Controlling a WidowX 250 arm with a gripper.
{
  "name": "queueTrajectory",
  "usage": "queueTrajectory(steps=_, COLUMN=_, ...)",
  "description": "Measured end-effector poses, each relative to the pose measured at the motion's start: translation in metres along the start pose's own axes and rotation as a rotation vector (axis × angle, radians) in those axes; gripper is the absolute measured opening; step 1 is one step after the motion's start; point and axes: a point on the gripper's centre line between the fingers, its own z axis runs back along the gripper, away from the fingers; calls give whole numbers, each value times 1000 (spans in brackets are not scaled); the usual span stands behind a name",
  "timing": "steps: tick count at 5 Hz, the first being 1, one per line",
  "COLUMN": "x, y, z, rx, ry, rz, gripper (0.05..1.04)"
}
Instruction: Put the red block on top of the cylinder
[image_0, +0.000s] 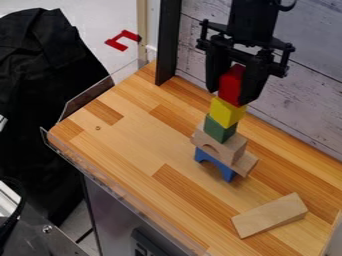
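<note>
1. In the camera view, a black two-finger robot gripper (231, 82) is hanging over a light wooden tabletop (127, 150), its fingers standing a block's width apart and gripping a solid red block (230, 86) between them.
2. The red block is sitting directly above a yellow block (226, 112); whether the two are touching, the view is not making certain.
3. Below the yellow block, a green block (219, 129) is resting on a natural-wood arch (224, 146), with a flat piece of plain wood (245, 165) lying beneath and a blue arch (215, 164) supporting the stack at its foot.
4. At the lower right of the tabletop, a pale, unpainted wooden wedge (270, 215) is lying apart from the stack, while strips of darker and lighter wood are running along the surface.
5. A clear plastic guard (110, 182) is edging the tabletop, and a black upright post (167, 42) is standing at the far corner, beside a wall of whitewashed planks (307, 85).
6. Beyond the tabletop, black cloth (47, 75) is draping down at the left, and an angular red marking (123, 40) is showing against the pale floor (93, 20).
</note>
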Motion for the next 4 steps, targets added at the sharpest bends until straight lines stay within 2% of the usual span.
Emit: queueTrajectory(steps=4, x=10, y=13, z=-8, rx=-6, ry=34, rz=36, gripper=582)
